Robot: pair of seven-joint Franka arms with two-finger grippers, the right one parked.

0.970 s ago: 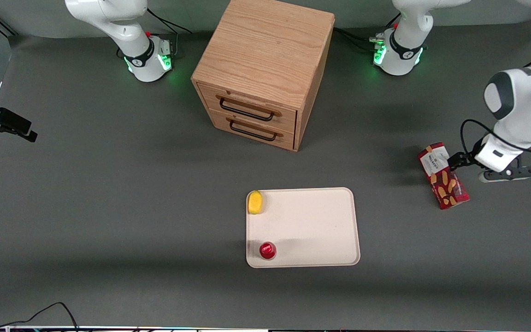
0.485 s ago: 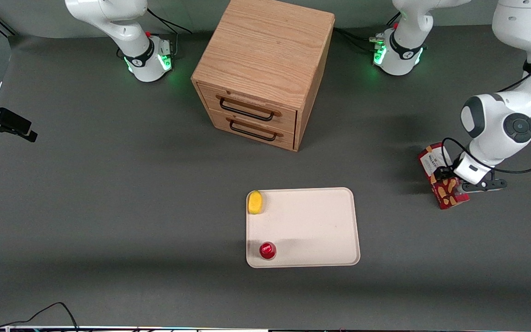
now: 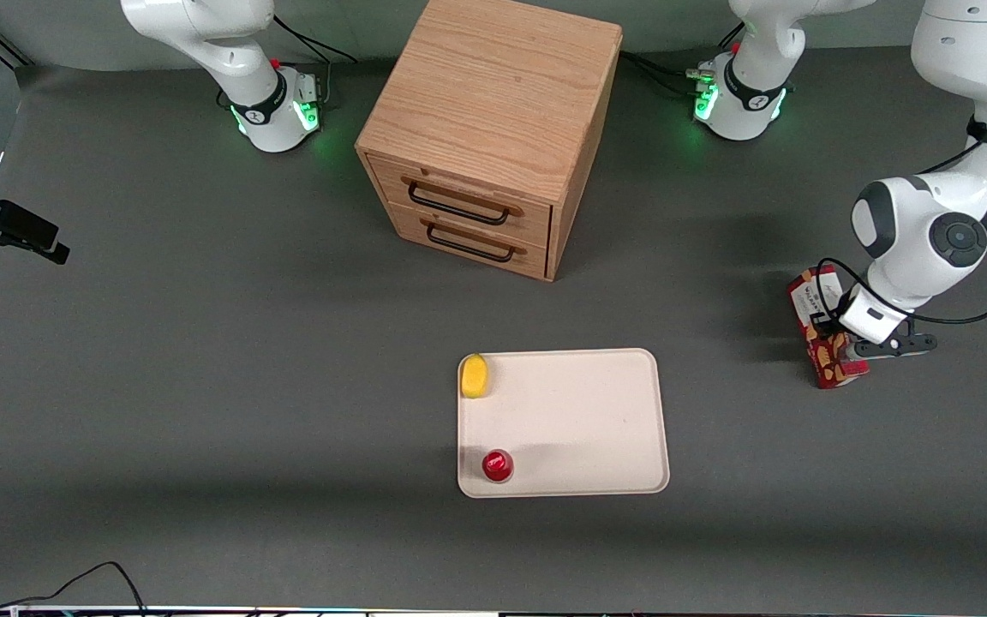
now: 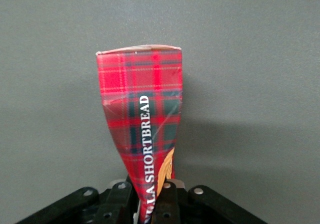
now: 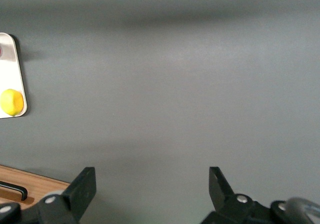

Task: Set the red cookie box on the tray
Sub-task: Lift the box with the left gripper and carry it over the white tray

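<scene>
Box [image 4: 145, 129] clamped edgewise between gripper [image 4: 150, 204] fingers; lift level, keeping grip firm, toward tray [image 3: 579, 411].

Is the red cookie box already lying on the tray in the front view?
No: the red cookie box sits on the grey table, apart from the tray, toward the working arm's end, with the gripper on it.

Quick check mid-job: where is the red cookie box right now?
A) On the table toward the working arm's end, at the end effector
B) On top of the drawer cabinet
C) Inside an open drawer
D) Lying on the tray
A: the red cookie box is pinched between the end effector's fingers, off the tray.
</scene>
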